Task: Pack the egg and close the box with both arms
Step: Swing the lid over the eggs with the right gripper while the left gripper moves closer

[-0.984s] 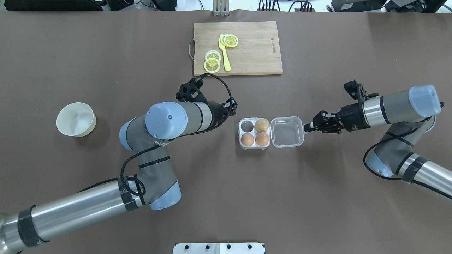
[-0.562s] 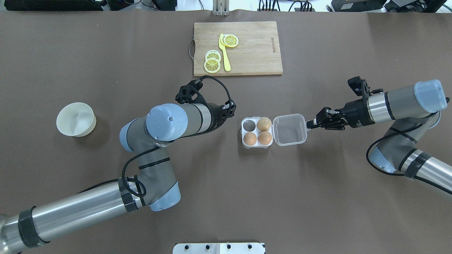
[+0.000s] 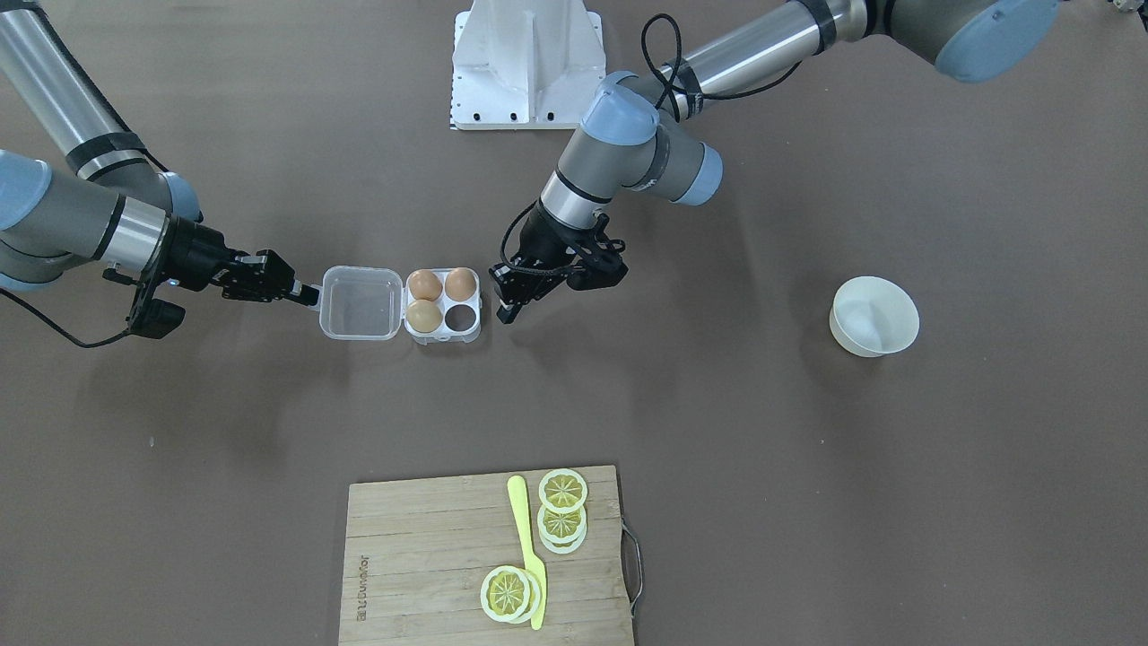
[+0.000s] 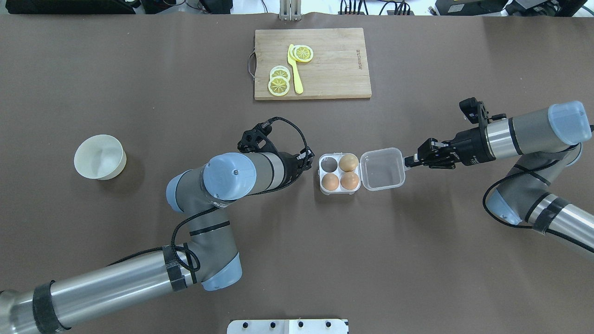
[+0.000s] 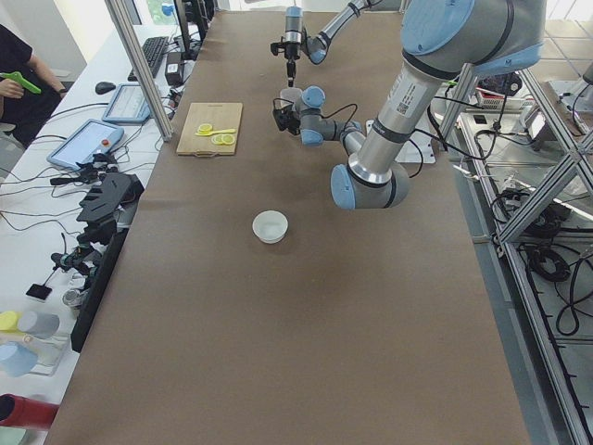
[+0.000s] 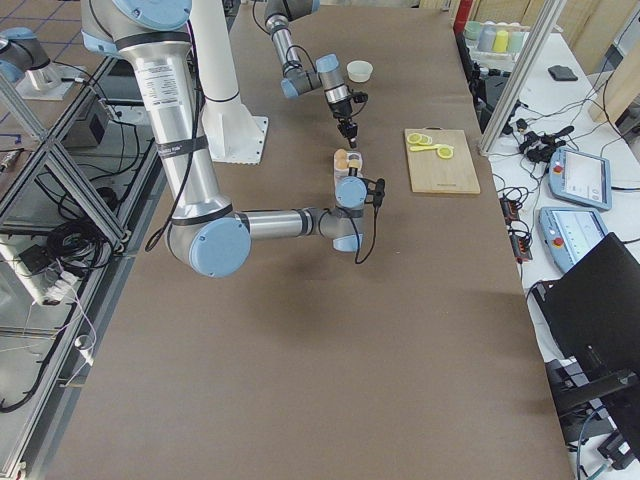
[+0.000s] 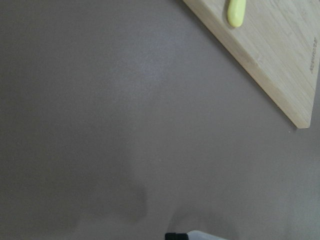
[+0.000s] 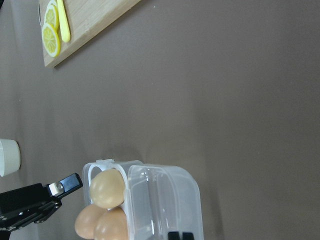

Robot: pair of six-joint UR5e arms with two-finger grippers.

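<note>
Overhead exterior: right gripper [image 4: 407, 162] on open box [image 4: 381, 170]

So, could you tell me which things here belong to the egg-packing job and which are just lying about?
Job in hand: box, three eggs in its cells, left gripper, right gripper at the lid's edge.
Lying about: white bowl, cutting board, lemon slices, yellow knife.

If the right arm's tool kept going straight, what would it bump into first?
The box's clear lid. The right tool seems to be touching the lid's edge now, maybe pinching it.
</note>
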